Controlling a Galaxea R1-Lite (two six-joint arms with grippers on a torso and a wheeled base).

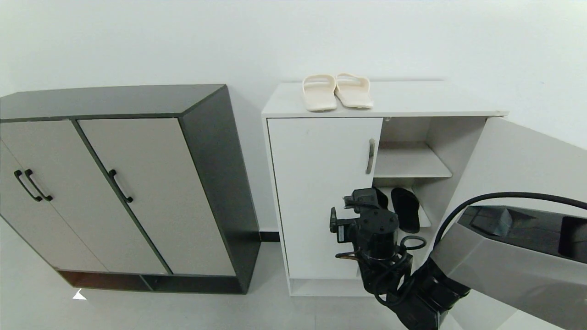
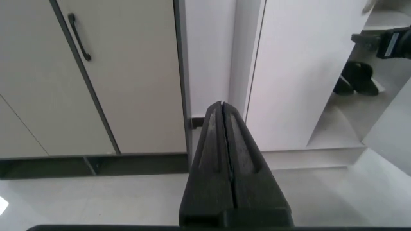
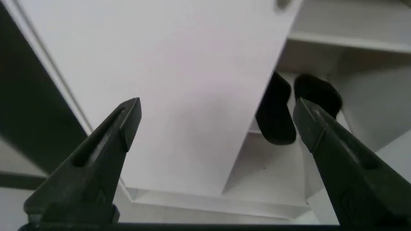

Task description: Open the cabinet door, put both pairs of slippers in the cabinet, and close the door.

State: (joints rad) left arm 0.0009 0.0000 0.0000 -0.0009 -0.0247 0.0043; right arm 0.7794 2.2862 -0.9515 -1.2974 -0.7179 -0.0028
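Right wrist view has the right gripper (image 3: 217,112) spread wide, holding nothing, before the white cabinet (image 1: 321,197) and its shut left door. In the head view, the black slippers (image 1: 406,208) lie on an inner shelf near the gripper, at two o'clock. The right door (image 1: 518,156) stands open at three, and the cream slippers (image 1: 337,91) sit on the cabinet top at twelve. Left wrist view adds the left gripper (image 2: 222,109), pressed together and empty, over grey floor (image 2: 96,199). A dark cabinet (image 1: 137,192) stands at nine against the white wall (image 1: 412,36).

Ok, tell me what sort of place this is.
Likely a home-style entryway, or a mock-up of one: a white shoe cabinet with black slippers on its shelf, cream slippers on top, and a dark-framed grey cabinet beside it.
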